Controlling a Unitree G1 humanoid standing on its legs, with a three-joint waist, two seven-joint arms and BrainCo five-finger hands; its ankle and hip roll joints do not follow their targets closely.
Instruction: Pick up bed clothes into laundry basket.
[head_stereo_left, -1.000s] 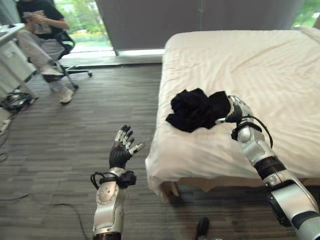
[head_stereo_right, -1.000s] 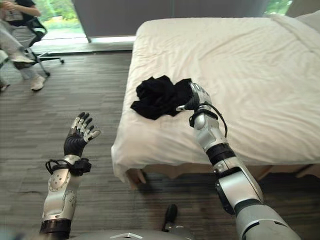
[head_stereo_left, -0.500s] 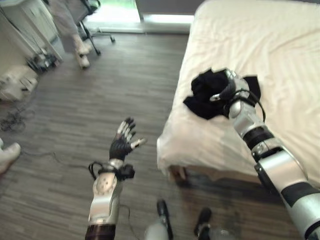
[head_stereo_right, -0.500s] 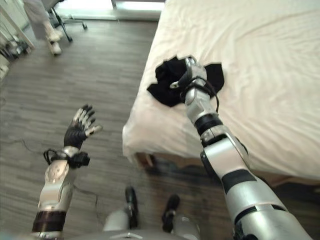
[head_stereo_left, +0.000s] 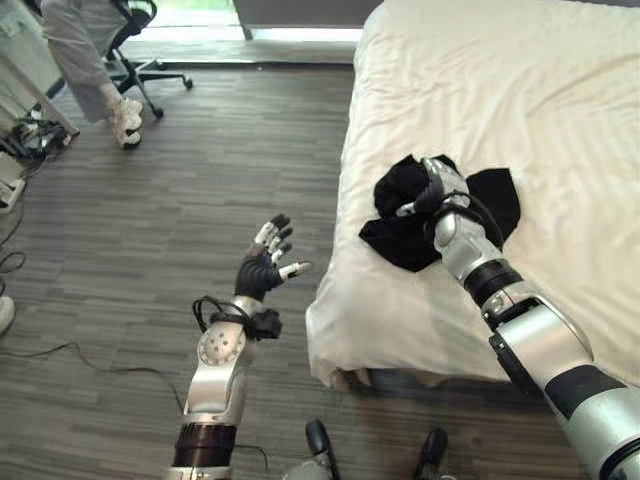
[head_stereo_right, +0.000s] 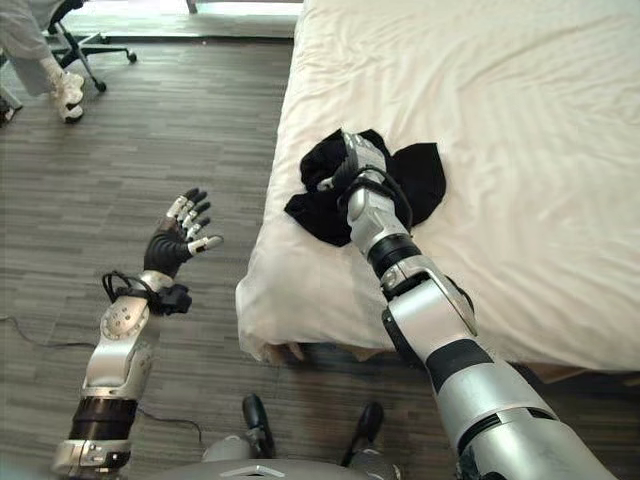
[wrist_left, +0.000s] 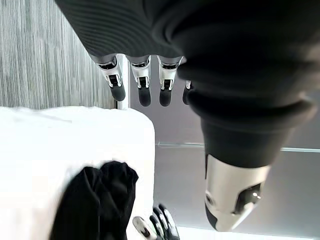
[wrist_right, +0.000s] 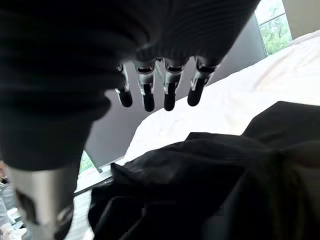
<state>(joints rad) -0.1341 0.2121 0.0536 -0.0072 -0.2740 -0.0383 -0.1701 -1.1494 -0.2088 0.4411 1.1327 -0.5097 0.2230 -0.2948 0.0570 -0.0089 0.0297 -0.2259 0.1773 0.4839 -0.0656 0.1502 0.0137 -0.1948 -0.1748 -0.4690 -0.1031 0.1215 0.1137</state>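
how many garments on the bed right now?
1: a black garment bunched near the bed edge, under the right hand. More could be folded inside.

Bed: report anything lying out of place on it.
A crumpled black garment lies bunched near the edge of the otherwise clear white bed. The right robot hand is over it, fingers open.
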